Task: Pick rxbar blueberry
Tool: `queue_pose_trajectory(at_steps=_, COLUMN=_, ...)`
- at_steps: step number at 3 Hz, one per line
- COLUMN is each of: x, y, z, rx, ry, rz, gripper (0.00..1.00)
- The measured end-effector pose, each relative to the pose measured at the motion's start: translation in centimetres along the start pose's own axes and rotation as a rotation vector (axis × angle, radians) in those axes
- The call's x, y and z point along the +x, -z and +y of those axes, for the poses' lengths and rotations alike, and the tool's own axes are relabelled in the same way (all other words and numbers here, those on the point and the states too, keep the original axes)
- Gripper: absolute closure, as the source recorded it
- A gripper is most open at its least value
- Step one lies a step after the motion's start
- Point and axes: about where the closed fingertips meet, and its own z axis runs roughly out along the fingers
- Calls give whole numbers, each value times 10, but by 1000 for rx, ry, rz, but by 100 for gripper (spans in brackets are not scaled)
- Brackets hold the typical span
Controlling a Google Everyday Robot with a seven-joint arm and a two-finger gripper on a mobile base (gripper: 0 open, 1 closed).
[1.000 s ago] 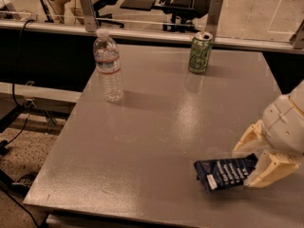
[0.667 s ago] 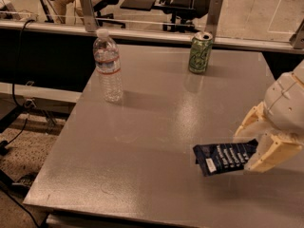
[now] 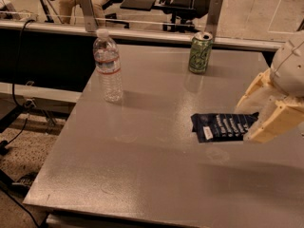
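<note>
The rxbar blueberry (image 3: 222, 126) is a flat dark navy wrapper with pale lettering and a small white label. It hangs level above the grey table (image 3: 156, 175), its right end clamped between my cream fingers (image 3: 275, 123). My gripper (image 3: 256, 120) is at the right edge of the view, shut on the bar's right end. The bar's shadow falls on the table below it.
A clear water bottle (image 3: 108, 66) stands at the table's left. A green soda can (image 3: 200, 52) stands at the back middle. Beyond the table's far edge are a rail, chairs and a seated person's legs.
The bar has risen off the table in my gripper and moved up and slightly back. It was lying on the surface near the front right before.
</note>
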Motion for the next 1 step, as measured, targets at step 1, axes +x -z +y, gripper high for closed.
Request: queue_pose_trajectory(at_steps=1, x=0, y=1, z=0, rx=2, ry=-1, rz=-1, gripper=100)
